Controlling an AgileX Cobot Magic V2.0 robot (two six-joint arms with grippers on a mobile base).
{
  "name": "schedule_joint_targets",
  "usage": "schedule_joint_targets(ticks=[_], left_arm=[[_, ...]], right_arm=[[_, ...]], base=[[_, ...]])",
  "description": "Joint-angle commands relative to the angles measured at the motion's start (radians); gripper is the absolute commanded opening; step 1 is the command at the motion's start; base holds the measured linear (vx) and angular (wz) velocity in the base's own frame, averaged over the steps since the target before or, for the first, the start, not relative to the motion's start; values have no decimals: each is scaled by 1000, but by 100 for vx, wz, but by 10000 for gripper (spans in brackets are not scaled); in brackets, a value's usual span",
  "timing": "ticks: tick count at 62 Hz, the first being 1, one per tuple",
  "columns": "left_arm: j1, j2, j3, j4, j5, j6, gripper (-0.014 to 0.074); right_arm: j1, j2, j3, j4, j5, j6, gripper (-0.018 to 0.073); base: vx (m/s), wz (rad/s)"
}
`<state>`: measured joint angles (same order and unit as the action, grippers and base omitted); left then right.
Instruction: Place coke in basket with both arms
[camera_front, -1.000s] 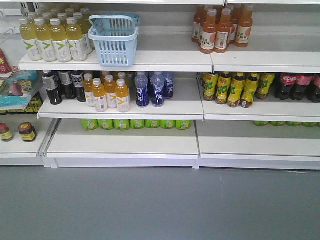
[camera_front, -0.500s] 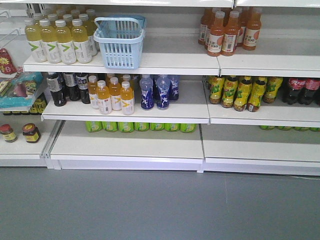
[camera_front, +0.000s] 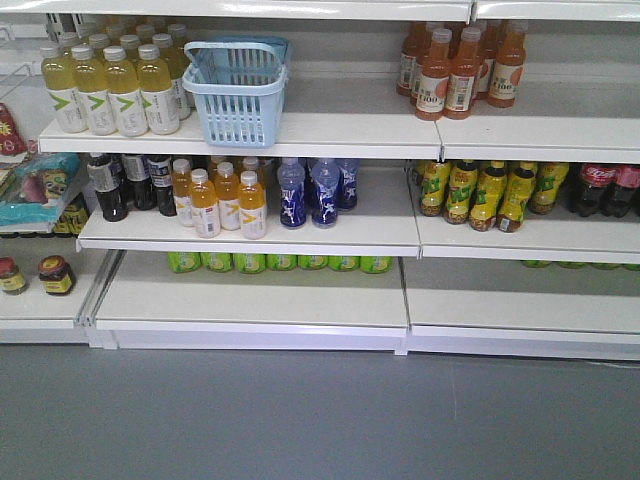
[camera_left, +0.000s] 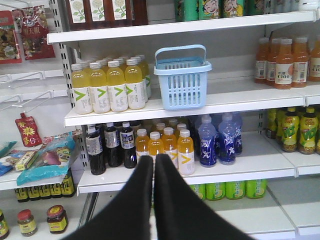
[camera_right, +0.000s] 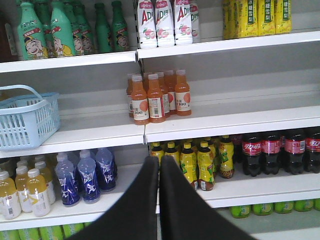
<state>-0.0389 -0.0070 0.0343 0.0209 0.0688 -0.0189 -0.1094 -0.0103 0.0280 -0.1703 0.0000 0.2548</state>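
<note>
Currently, upper shelf, far left: yellow bottles with green V-mark labels. Next, the basket, upright just beside them. Further right: orange bottles marked "C100". Middle shelf, far right: coke, dark bottles with red labels, script too small to read. Left gripper: fingers pressed together, empty. Right gripper: likewise closed, holding nothing.

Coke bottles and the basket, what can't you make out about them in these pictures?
Front view: the coke bottles run off the right edge, so their count is unclear.
Right wrist view: the basket is cut off by the left edge.
Left wrist view: the basket's floor is hidden by its own slotted wall; no coke shows.
</note>
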Motion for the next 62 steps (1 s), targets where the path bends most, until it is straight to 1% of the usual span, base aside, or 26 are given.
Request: schedule_joint_targets(ticks=[1, 62], left_arm=[[0, -19, -32, 0, -69, -2, -6], [0, -19, -32, 0, -69, -2, -6]], right_arm=[[-7, -13, 8, -6, -72, -2, -8], [-7, -13, 8, -6, -72, -2, -8]], base=[[8, -3], [12, -1]])
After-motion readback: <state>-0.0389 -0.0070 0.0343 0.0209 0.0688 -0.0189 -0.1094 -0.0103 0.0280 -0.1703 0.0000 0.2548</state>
